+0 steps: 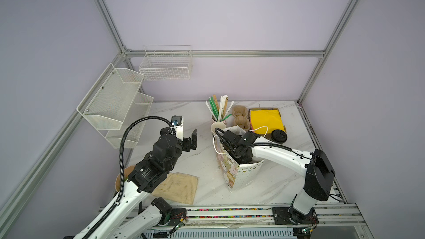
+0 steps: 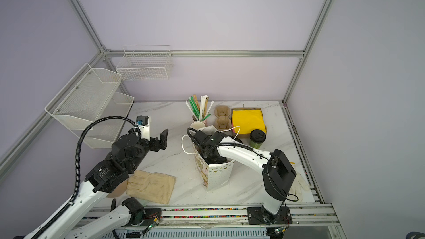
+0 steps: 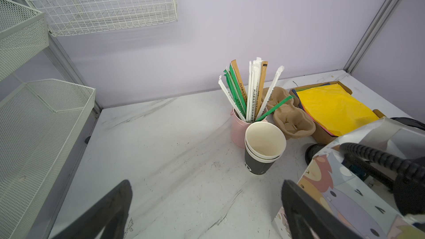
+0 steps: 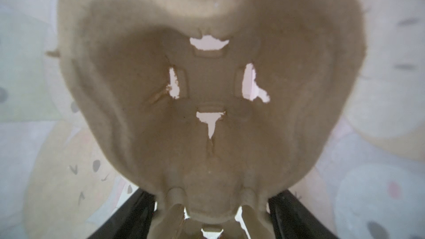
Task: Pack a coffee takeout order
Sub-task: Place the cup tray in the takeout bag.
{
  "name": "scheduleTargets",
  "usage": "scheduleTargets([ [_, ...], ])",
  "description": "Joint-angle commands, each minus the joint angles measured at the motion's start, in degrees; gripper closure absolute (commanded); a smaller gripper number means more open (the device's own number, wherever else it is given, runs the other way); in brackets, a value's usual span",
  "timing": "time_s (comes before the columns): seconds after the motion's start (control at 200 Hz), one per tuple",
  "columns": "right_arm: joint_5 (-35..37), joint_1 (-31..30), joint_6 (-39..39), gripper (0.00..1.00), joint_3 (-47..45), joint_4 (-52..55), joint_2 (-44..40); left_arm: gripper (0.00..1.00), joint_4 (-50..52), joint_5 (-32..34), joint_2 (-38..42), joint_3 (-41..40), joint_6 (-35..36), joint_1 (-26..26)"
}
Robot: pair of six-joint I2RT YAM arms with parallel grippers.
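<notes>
A patterned paper bag (image 1: pixel 243 175) (image 2: pixel 216 175) (image 3: pixel 333 191) stands open mid-table. My right arm reaches down into it, hiding the right gripper in both top views. In the right wrist view a brown pulp cup carrier (image 4: pixel 138 134) fills the bag's inside. It lies between the fingers of my right gripper (image 4: pixel 211 194), with thin slits of light on each side. More carriers (image 1: pixel 240 117) (image 3: pixel 292 120) sit stacked at the back beside the yellow sheet (image 1: pixel 265 120) (image 3: pixel 333 109). The dark lidded cup (image 1: pixel 278 135) (image 2: pixel 257 137) stands right of the bag. My left gripper (image 1: pixel 192 142) (image 3: pixel 207 187) hovers open and empty left of the bag.
Nested lidless cups (image 3: pixel 264 148) and a pink holder of wrapped straws (image 3: pixel 238 127) stand behind the bag. A cream glove (image 1: pixel 179 187) lies near the front left and a white glove (image 2: pixel 299 185) at the right edge. Wire baskets (image 1: pixel 110 102) hang on the left wall.
</notes>
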State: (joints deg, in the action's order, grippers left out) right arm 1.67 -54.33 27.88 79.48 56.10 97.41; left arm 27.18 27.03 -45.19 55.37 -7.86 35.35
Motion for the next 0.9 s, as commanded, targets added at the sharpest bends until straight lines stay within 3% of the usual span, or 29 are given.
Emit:
scheduleTargets([
  [0.0,0.4,-0.7,0.4,0.20,-0.8,0.9,-2.2,0.00,-2.4,-0.5,0.1,-2.4,0.6,-0.4],
  [0.37,-0.8,-0.6,0.5,0.19,-4.5,-0.6,-2.5,0.00,-2.4,-0.6,0.1,-2.3,0.7,-0.5],
  [0.555,0.7,-0.7,0.4,0.12,-2.5,0.4,-2.6,0.00,-2.4,-0.7,0.1,-2.4,0.7,-0.5],
  [0.685,1.1,-0.7,0.4,0.03,-2.2,0.5,-2.7,0.00,-2.4,-0.7,0.0,-2.4,0.7,-0.6],
  [0.895,1.7,-0.6,0.4,0.03,-0.2,0.9,-2.8,0.00,-2.4,-0.7,-0.1,-2.4,0.6,-0.5],
])
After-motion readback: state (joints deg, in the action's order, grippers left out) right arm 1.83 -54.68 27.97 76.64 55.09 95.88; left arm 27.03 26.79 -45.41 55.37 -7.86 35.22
